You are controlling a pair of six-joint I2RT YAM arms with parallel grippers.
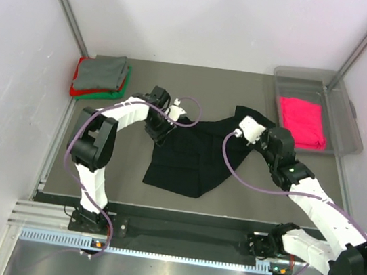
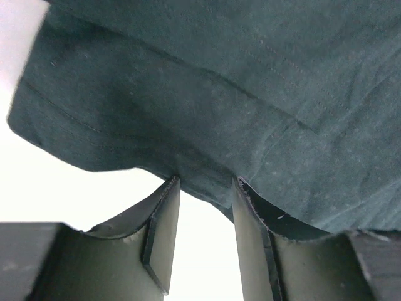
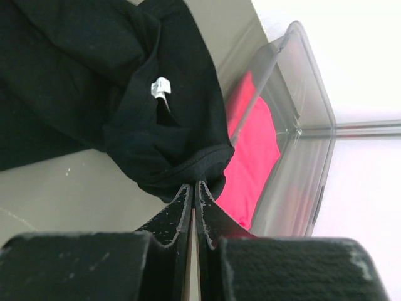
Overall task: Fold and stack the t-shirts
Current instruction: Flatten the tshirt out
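Observation:
The black t-shirt [image 1: 188,155] lies crumpled in the middle of the table. My right gripper [image 1: 245,130] is shut on a bunched hem of it [image 3: 182,169] at its far right corner, and the white neck label [image 3: 161,86] shows just beyond. My left gripper [image 1: 160,131] is at the shirt's far left corner. In the left wrist view its jaws [image 2: 203,182] stand apart, with the cloth's edge [image 2: 219,94] lying across the fingertips. A folded stack with the grey t-shirt [image 1: 104,70] over red and green ones sits at the far left. The hot-pink t-shirt [image 1: 302,121] lies in the bin.
The clear plastic bin [image 1: 346,126] stands at the far right, close to my right gripper; it also shows in the right wrist view [image 3: 307,100]. White walls and metal posts close in the table at the back and sides.

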